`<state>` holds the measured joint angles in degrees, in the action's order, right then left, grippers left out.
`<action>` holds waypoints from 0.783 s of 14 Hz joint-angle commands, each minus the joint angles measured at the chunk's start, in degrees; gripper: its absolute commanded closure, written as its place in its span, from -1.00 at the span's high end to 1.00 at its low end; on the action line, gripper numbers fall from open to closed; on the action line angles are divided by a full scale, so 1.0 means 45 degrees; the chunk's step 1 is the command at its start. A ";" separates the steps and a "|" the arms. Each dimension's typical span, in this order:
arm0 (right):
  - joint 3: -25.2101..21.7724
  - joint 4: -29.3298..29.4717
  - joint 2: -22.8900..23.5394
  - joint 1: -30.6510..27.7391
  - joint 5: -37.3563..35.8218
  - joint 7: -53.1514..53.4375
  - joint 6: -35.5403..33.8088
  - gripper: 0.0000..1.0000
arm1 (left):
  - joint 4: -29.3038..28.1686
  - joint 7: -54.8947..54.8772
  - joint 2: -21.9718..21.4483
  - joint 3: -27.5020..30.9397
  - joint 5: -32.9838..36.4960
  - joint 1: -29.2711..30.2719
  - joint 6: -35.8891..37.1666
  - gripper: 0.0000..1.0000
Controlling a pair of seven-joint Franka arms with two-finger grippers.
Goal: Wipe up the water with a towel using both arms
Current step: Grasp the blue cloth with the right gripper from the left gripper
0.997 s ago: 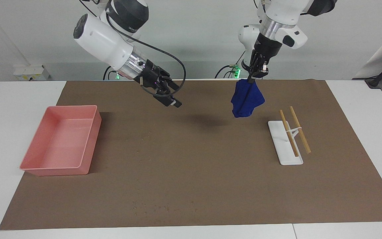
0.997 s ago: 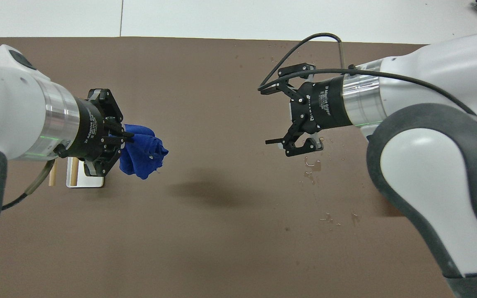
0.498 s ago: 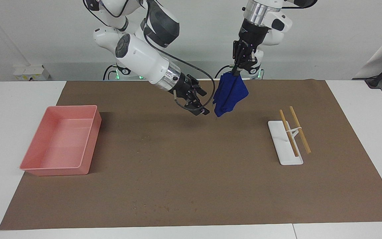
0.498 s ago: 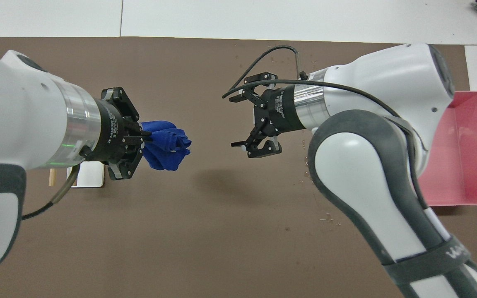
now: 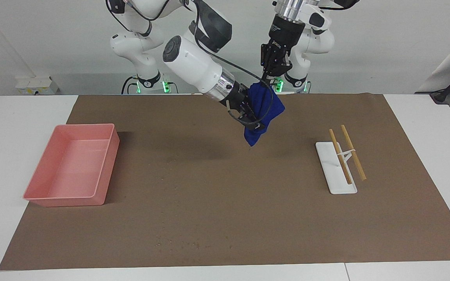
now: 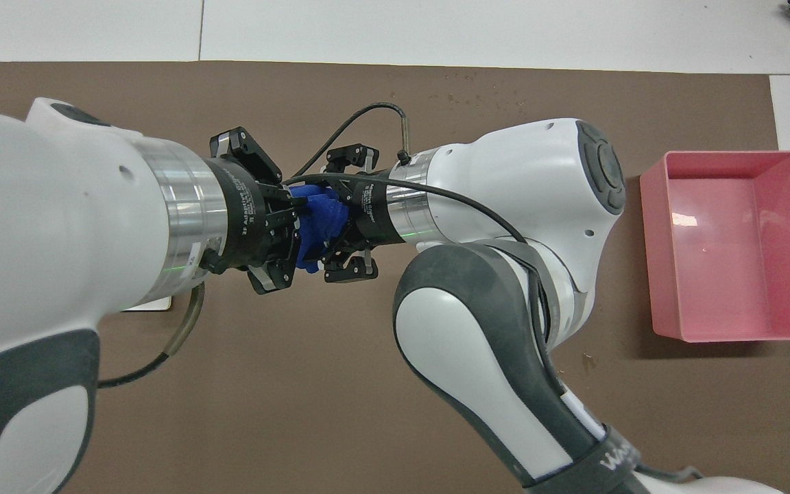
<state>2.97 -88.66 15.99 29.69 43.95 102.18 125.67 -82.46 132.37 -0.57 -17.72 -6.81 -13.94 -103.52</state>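
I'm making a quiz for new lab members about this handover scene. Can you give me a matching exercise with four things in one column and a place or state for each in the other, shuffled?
Things:
1. blue towel
2. pink tray
3. white rack
4. right gripper

Places or states:
A. on the mat toward the left arm's end, two wooden sticks lying on it
B. open, its fingers either side of the hanging cloth
C. hanging in the air from the shut left gripper
D. on the mat toward the right arm's end

Pairs: 1-C, 2-D, 3-A, 4-B
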 commanded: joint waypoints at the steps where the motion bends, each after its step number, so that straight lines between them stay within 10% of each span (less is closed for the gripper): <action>1: -0.0035 0.0014 -0.0057 0.0024 -0.0020 0.0126 0.0140 -0.20 | 0.0259 0.0370 0.0128 0.0052 0.0205 -0.0242 -0.0238 -1.00; 2: -0.0035 0.0054 -0.0057 -0.0054 -0.0253 0.0029 0.0102 -0.86 | 0.0259 0.0370 0.0128 0.0052 0.0205 -0.0242 -0.0238 -1.00; 3: -0.0035 0.0112 -0.0096 -0.0054 -0.0661 -0.0030 0.0063 -1.00 | 0.0259 0.0370 0.0128 0.0052 0.0205 -0.0242 -0.0238 -1.00; 10: -0.0035 0.0191 -0.0525 -0.0074 -0.2597 -0.0187 -0.0309 -1.00 | 0.0181 -0.0077 0.0069 0.0071 0.0167 -0.0184 -0.0140 -1.00; 11: -0.0093 0.0191 -0.0545 -0.0093 -0.2657 -0.0187 -0.0348 -1.00 | 0.0181 -0.0273 0.0050 0.0110 0.0147 -0.0106 -0.0044 -0.39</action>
<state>2.65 -87.94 14.50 29.65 33.75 102.02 125.29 -82.46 132.20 -0.58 -17.81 -6.80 -14.03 -103.93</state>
